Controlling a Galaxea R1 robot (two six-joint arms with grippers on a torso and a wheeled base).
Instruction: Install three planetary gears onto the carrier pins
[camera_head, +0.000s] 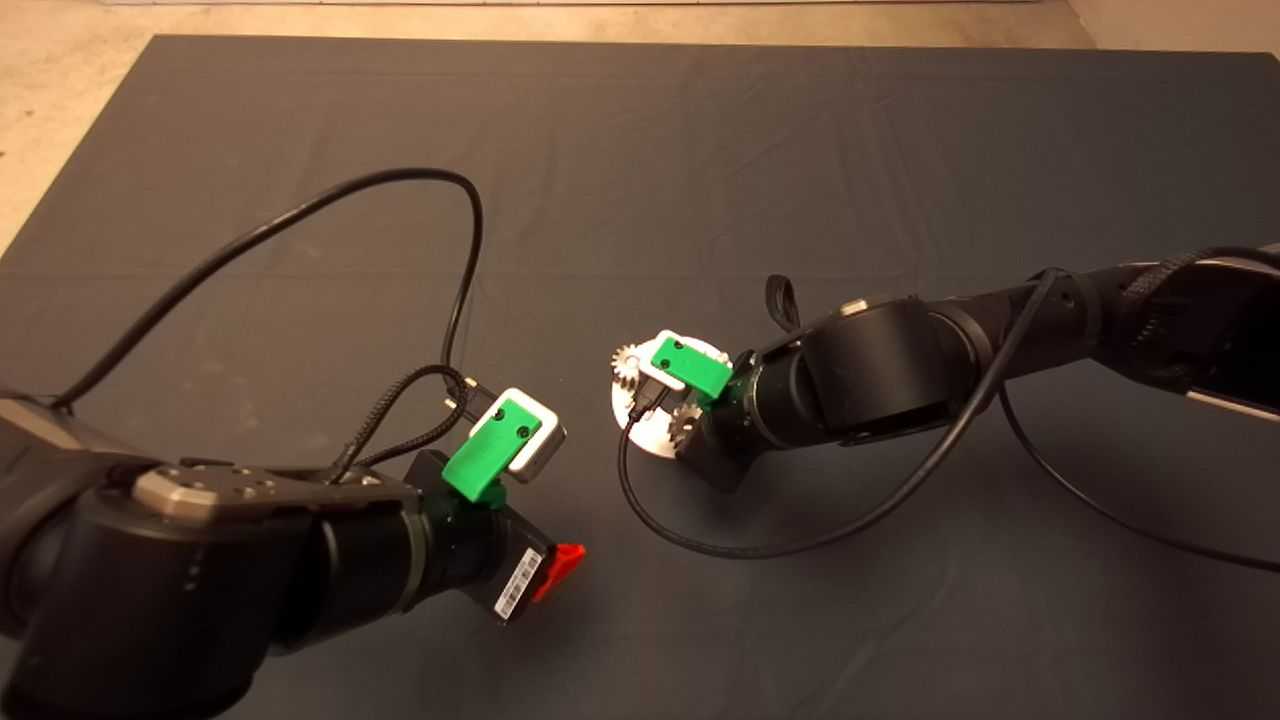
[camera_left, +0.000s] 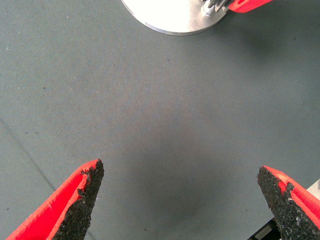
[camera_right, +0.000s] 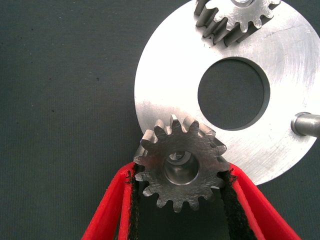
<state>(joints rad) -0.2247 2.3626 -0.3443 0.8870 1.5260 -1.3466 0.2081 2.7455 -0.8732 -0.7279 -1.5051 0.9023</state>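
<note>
Mat: dark grey cloth (camera_head: 700, 150) covers the table, with a strip of pale floor (camera_head: 60, 120) past its far and left edges.
Right gripper: the right gripper (camera_right: 181, 200) reaches in from the right and sits over the near rim of the silver disc (camera_right: 280, 135); its red fingers (camera_right: 107, 210) are closed to a narrow gap, with a gear between the black pads.
Held gear: this planetary gear (camera_right: 180, 162) lies flat between the right gripper's fingertips, teeth pressed by both pads, bore facing the wrist camera. A silver pin end shows inside the bore, so the gear is lined up over a carrier pin; whether it is fully seated I cannot tell.
Second gear: another planetary gear (camera_right: 235, 17) rests on the disc beyond the central hole from the right gripper, on the far rim. In the head view it peeks out at the disc's left edge (camera_head: 627, 362).
Bare pin: one carrier pin (camera_right: 306, 124) stands without a gear, off to the side of the fingertips, across the central hole (camera_right: 232, 93).
Left gripper: the left gripper (camera_left: 182, 202) hovers over bare mat, near the disc but apart from it, fingers (camera_left: 82, 192) spread wide with nothing between them. The disc's rim (camera_left: 172, 17) lies ahead of its fingertips.
Cables: black cables (camera_head: 440, 260) loop over the mat from both arms.
</note>
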